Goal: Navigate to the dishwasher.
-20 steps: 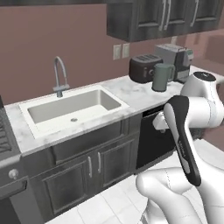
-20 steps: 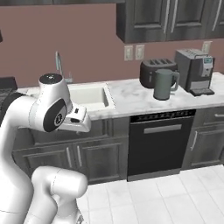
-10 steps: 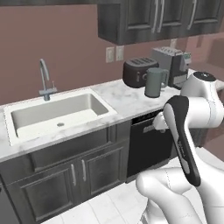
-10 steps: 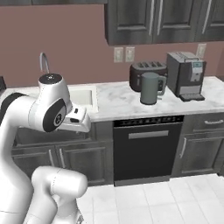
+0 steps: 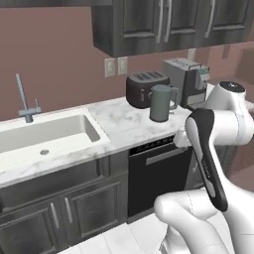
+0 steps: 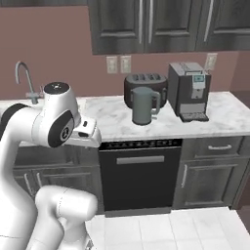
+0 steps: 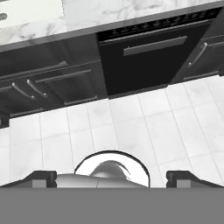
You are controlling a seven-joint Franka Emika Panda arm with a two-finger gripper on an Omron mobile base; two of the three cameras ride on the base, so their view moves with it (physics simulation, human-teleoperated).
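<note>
**Black front ahead, under the marble top**

Black and flat, the dishwasher (image 6: 138,178) sits straight in front of me, under the white marble counter (image 6: 224,119), with one silver bar handle (image 6: 140,159) across its top. From my left camera it shows right of the sink cabinet, partly behind my arm (image 5: 158,176). My hand camera looks down on it at the upper right (image 7: 151,57), above pale floor tiles (image 7: 131,127).

My gripper (image 7: 111,177) hangs over the floor, holding nothing, its two fingertips (image 7: 41,178) spread wide apart at the bottom corners.

Counting along the counter: one grey kettle (image 6: 144,105), one dark toaster (image 6: 142,84) just behind it, one coffee machine (image 6: 188,90) to their right. That makes three appliances, near each other, above and slightly right of the dishwasher. One sink (image 5: 42,139) lies to the left, with one curved tap (image 5: 26,101) behind it. Two wall sockets (image 6: 119,64) sit side by side above the toaster, and a third (image 6: 210,60) beside the coffee machine. Dark cupboards (image 6: 161,24) hang overhead.
</note>
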